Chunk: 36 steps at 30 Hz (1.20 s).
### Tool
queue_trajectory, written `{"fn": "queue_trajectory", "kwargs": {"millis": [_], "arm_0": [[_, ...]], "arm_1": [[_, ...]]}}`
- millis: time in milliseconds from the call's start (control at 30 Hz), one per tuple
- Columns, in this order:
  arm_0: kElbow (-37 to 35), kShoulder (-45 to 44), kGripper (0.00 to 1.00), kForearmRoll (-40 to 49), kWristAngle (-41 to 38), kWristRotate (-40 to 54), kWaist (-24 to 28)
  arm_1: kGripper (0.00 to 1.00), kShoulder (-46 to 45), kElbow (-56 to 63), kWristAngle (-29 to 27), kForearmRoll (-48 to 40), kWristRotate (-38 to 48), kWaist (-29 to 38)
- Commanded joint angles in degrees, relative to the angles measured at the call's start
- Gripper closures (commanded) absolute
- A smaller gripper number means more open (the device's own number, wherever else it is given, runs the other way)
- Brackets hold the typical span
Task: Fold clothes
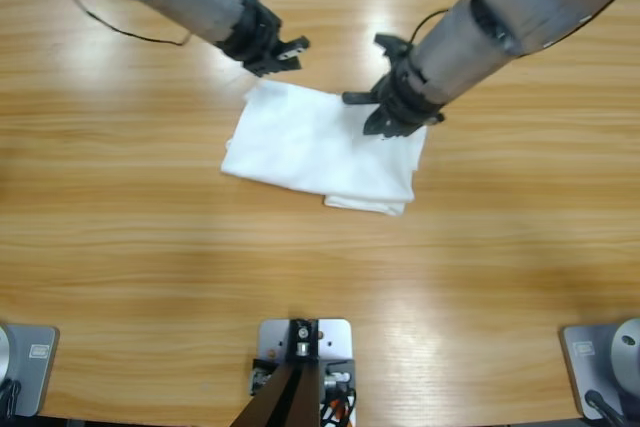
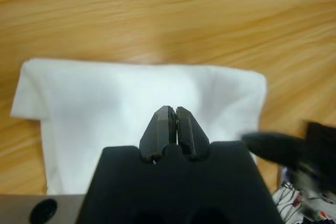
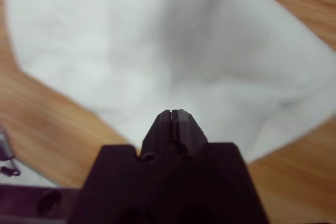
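Observation:
The clothes are one white T-shirt (image 1: 320,147), folded into a rough rectangle in the middle of the table, with a lower layer sticking out at its near right corner. My left gripper (image 1: 290,50) hangs shut just past the shirt's far left corner, holding nothing. In the left wrist view its jaws (image 2: 173,111) meet above the shirt (image 2: 131,93). My right gripper (image 1: 385,119) is low over the shirt's far right part. The right wrist view shows those jaws (image 3: 174,114) shut close above the cloth (image 3: 157,51), with no fabric seen between them.
Bare wooden table (image 1: 130,247) surrounds the shirt on all sides. The right gripper's black jaw (image 2: 283,148) shows at the lower right of the left wrist view. A thin black cable (image 1: 130,32) trails from the left arm over the table's far left.

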Motion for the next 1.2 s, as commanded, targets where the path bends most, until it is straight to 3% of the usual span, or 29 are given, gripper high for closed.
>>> {"fn": "queue_trajectory", "kwargs": {"millis": [33,267,600,1200], "arm_0": [[-2.7,8.5,1.000,4.7,-1.1,0.4,-0.4],[-2.7,9.4,1.000,5.8,-1.0,0.3,-0.3],[-2.7,10.7,1.000,7.4,-0.3,0.3,1.2],[-2.5,11.3,1.000,11.1,3.1,0.9,10.5]], "arm_1": [[1.000,-2.4,4.3,3.1,-0.8,2.0,0.5],[1.000,3.4,13.4,4.8,-10.6,3.4,0.5],[1.000,7.0,17.5,4.6,-12.8,4.9,0.5],[1.000,6.6,22.9,4.6,-14.8,6.5,0.5]]}}
